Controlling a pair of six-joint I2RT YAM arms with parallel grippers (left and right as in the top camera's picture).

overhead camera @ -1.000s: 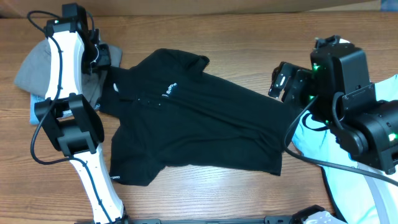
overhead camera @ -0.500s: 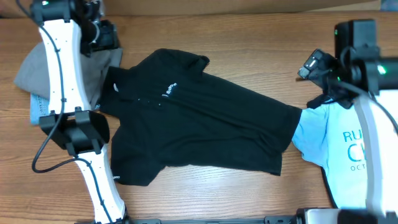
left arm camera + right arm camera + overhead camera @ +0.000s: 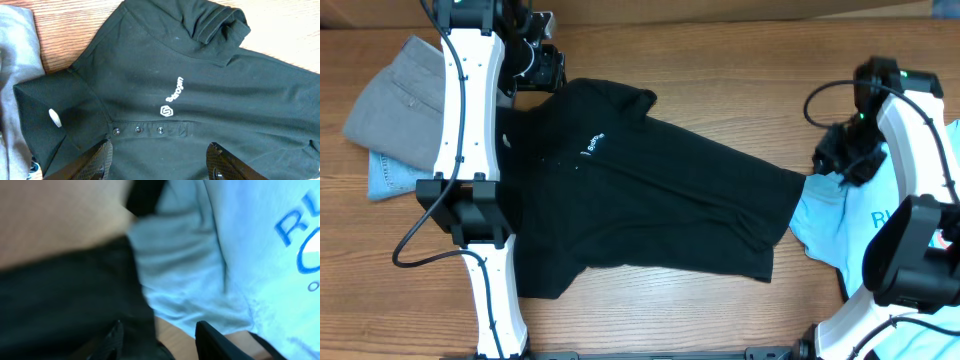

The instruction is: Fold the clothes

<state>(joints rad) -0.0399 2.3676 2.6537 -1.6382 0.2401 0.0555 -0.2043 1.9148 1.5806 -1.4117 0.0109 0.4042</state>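
Observation:
The clothes in play are a black short-sleeved shirt [image 3: 650,195] lying spread out on the wooden table, its collar to the upper left. The left wrist view shows its white chest logo [image 3: 172,97] and button placket. My left gripper [image 3: 540,65] hovers open by the collar, and its fingers [image 3: 100,160] stand wide apart above the chest with nothing between them. My right gripper [image 3: 837,160] is at the shirt's right hem. Its jaws are apart in a blurred view, with the black edge [image 3: 75,295] and bare wood between them.
A light blue T-shirt [image 3: 835,230] with blue lettering lies at the right, touching the black hem. A grey garment [image 3: 395,100] sits on a blue denim piece [image 3: 385,182] at the left. The table's far edge runs just behind the left gripper.
The left arm has swung right, from over the grey garment to the black shirt's collar. The right arm has dropped to the shirt's right hem and its jaws have narrowed.

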